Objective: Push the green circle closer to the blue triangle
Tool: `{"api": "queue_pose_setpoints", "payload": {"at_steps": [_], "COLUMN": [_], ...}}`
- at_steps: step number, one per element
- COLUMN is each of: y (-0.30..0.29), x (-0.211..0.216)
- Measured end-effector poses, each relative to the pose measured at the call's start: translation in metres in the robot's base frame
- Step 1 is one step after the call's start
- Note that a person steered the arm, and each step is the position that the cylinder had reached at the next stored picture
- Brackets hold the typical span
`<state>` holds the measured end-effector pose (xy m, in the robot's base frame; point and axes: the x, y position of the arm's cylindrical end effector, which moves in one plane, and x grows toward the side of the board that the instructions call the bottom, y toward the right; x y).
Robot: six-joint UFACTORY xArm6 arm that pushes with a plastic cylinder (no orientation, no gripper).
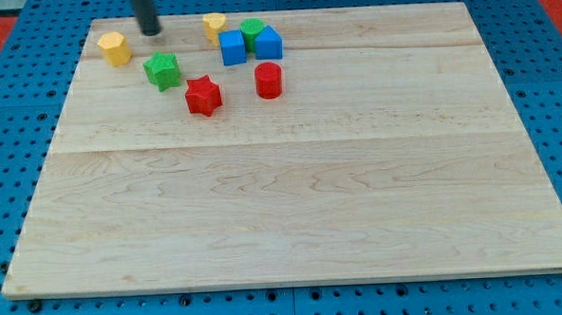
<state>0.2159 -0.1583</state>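
Note:
The green circle [252, 31] sits near the view's top, wedged behind and between two blue blocks. The blue triangle [269, 44] is right beside it on the right and looks to be touching it. A blue cube [232, 48] stands at the circle's lower left. My tip [151, 32] is moving low over the board well to the left of the circle, behind the green star, between the yellow hexagon [115, 48] and the yellow heart, touching no block.
A yellow heart-like block [214, 26] lies just left of the green circle at the board's top edge. A red star [202, 95] and a red cylinder [268, 80] sit below the blue blocks. The wooden board [302, 204] lies on a blue pegboard.

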Motion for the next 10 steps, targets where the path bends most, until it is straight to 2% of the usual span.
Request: {"api": "queue_pose_setpoints", "payload": {"at_steps": [2, 3, 4, 6, 7, 8, 9, 10], "y": [0.119, 0.183, 0.194, 0.142, 0.124, 0.137, 0.187, 0.233], "x": [0.002, 0.036, 0.045, -0.017, -0.022, -0.024, 0.003, 0.085]}}
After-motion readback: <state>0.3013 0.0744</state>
